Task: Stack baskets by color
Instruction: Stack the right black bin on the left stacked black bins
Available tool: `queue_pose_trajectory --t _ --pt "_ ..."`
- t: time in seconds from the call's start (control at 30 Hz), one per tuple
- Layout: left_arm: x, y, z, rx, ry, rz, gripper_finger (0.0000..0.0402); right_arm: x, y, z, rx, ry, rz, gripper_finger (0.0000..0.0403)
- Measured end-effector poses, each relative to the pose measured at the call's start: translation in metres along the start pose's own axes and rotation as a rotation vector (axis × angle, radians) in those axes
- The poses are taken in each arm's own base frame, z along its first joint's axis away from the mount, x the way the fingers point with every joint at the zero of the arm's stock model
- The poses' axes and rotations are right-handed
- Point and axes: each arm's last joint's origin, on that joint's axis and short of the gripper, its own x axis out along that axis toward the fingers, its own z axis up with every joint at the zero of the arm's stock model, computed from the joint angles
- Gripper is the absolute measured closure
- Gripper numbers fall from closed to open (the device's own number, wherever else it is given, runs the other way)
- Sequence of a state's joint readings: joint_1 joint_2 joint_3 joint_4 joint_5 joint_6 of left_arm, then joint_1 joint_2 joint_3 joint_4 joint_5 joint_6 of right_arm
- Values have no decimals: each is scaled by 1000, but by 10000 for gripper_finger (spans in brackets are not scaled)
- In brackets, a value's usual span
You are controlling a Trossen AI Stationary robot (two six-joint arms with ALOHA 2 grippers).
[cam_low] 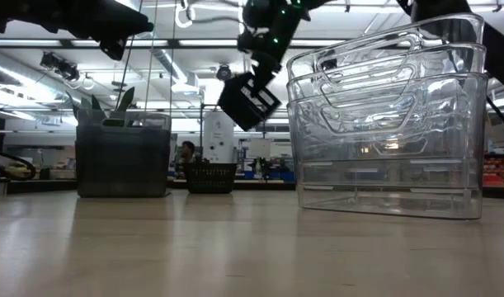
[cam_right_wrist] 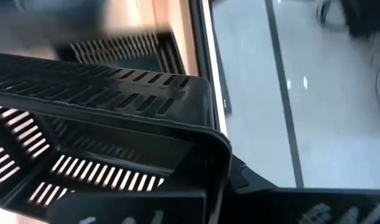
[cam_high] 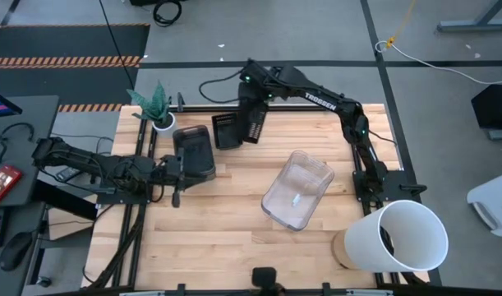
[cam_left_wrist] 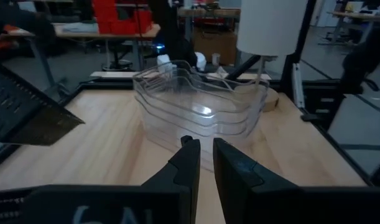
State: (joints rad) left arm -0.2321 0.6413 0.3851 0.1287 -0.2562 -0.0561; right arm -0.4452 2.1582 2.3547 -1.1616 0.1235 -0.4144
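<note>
Right hand (cam_high: pixel 252 123) grips a tilted black basket (cam_low: pixel 248 101), fingers hidden.

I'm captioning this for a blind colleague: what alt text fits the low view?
A stack of clear baskets fills the right foreground of a wooden table. Farther back, the right gripper holds a black basket in the air, above another black basket and beside a grey basket.

You had the high camera straight above the wooden table (cam_high: pixel 226 238), taking in both arms. The low one sat at tabletop level, facing the room, close to the clear baskets (cam_low: pixel 388 124), which the left wrist camera also caught. The right wrist camera pressed against a black slotted basket (cam_right_wrist: pixel 109 124).
</note>
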Motion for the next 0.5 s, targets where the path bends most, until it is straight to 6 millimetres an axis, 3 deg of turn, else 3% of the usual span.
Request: queue_pose_trajectory --t 0.5 --pt "0 0 8 110 -86 -1 353 -5 6 26 -4 -225 -50 402"
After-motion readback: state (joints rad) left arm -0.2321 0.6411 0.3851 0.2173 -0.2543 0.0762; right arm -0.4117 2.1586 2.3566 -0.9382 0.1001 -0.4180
